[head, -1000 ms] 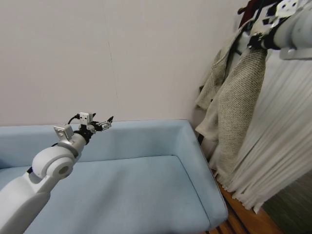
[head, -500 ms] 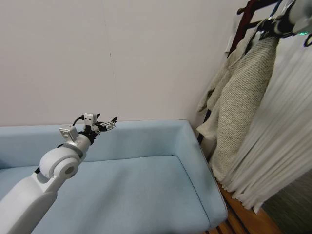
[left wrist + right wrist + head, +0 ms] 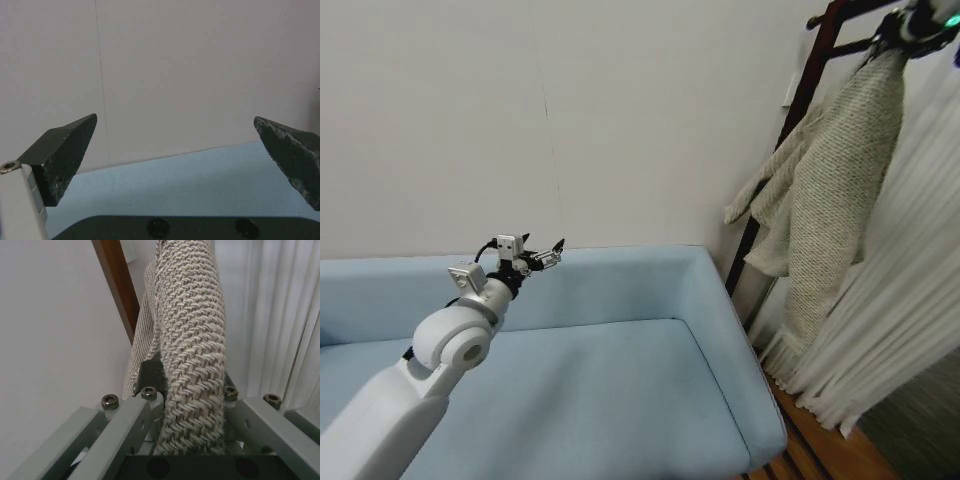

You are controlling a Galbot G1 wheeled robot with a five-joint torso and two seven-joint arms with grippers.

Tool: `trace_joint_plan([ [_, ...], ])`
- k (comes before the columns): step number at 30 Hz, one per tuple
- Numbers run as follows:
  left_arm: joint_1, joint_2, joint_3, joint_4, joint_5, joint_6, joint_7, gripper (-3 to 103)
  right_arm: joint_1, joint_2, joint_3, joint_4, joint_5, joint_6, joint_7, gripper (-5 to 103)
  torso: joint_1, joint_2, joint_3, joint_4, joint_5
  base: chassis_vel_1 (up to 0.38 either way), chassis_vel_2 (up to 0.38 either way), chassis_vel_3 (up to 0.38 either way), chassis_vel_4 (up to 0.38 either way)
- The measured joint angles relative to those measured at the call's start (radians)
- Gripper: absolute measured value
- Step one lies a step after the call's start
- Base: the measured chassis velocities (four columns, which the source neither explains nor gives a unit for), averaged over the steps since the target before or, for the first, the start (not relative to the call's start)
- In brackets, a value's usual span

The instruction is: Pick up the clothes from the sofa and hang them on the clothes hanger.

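A beige knitted garment [image 3: 830, 190] hangs high at the right, next to the dark wooden clothes stand [image 3: 782, 135]. My right gripper [image 3: 918, 22] is at the top right corner, shut on the garment's upper end. In the right wrist view the knit [image 3: 192, 340] runs between the jaws, with the stand's pole [image 3: 117, 287] just behind. My left gripper [image 3: 544, 257] hovers open over the back of the light blue sofa [image 3: 620, 390], its dark fingertips [image 3: 65, 152] wide apart and holding nothing.
A white pleated curtain [image 3: 890, 330] hangs at the right, behind and below the garment. A plain pale wall [image 3: 570, 110] rises behind the sofa. Wooden floor [image 3: 820, 450] shows past the sofa's right arm.
My right gripper has carried the garment's top up and to the right, and the stand's pole has come into view. The left arm has crept slightly to the right.
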Motion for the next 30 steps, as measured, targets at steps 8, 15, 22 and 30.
trace_joint_plan([
  [8,0.002,0.001,-0.002,-0.002,0.003,0.0,0.004,100,-0.01,0.033,-0.03,-0.111,-0.019,-0.022,-0.025,10,0.0,0.0,0.0,0.0001,0.0,0.0,0.0,0.0,0.0],
  [15,0.005,0.001,-0.003,-0.002,0.008,0.0,0.011,100,-0.023,0.054,-0.04,-0.176,-0.041,-0.038,-0.052,10,0.0,0.0,0.0,0.0002,-0.0001,0.0,0.0,0.0,0.0],
  [22,0.017,-0.012,0.0,0.006,0.026,-0.005,0.02,100,-0.042,0.058,-0.038,-0.195,-0.041,-0.038,-0.041,10,0.0,0.0,0.0,0.0001,-0.0002,0.0,0.0,0.0,0.0],
  [30,0.018,-0.022,0.005,0.007,0.034,-0.008,0.028,100,-0.044,0.04,-0.05,-0.157,-0.026,-0.03,-0.018,10,0.0,0.0,0.0,0.0,-0.0002,0.0,0.0,0.0,0.0],
])
